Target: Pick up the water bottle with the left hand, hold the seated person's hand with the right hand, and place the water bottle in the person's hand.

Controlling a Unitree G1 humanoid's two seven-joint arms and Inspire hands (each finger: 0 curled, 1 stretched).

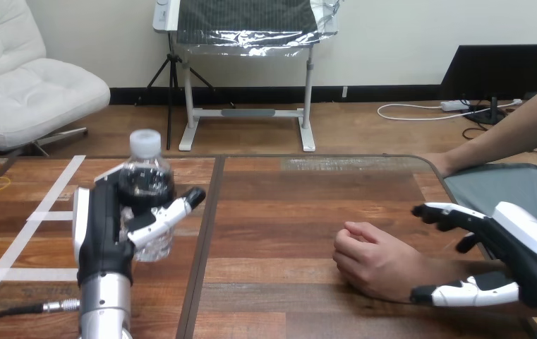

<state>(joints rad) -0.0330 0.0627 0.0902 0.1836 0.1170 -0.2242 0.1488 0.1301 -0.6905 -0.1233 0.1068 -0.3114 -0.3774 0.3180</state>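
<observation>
Head view, left of centre: the clear plastic water bottle with a white cap (149, 189) stands upright on the brown wooden table (279, 205), and the robot's left hand (103, 227) is wrapped round it, fingers behind and thumb across its front. At lower right, the right hand (526, 253) is spread wide, holding nothing, with fingers above and thumb below the person's wrist. The person's loosely curled hand (372, 260) rests on the table at lower centre-right.

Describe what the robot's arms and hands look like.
The left hand and right hand are black, with white shells on their backs and jointed white fingers tipped in black. The left forearm is a smooth silver cylinder.
</observation>
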